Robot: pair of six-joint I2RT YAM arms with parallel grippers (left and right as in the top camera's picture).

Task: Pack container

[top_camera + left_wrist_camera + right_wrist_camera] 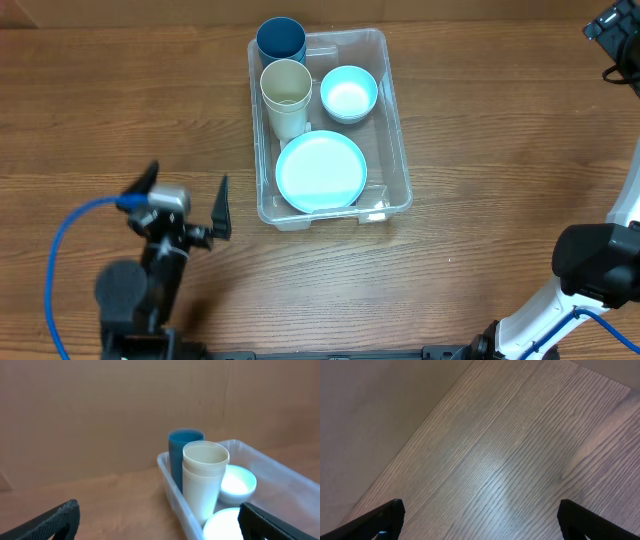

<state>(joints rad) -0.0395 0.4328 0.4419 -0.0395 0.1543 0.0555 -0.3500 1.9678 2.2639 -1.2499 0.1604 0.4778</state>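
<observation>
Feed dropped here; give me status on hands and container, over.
Left hand open, empty, left of container. Right hand open over bare table. Container holds blue cup, cream cup, bowl, plate.

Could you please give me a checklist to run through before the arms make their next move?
1. Left gripper open, empty: ok.
2. Right gripper open, empty: ok.
3. Both grippers apart from the container: ok.
4. Blue cup and cream cup upright inside: ok.
5. Bowl and plate inside: ok.
6. Plate lying flat: ok.
</observation>
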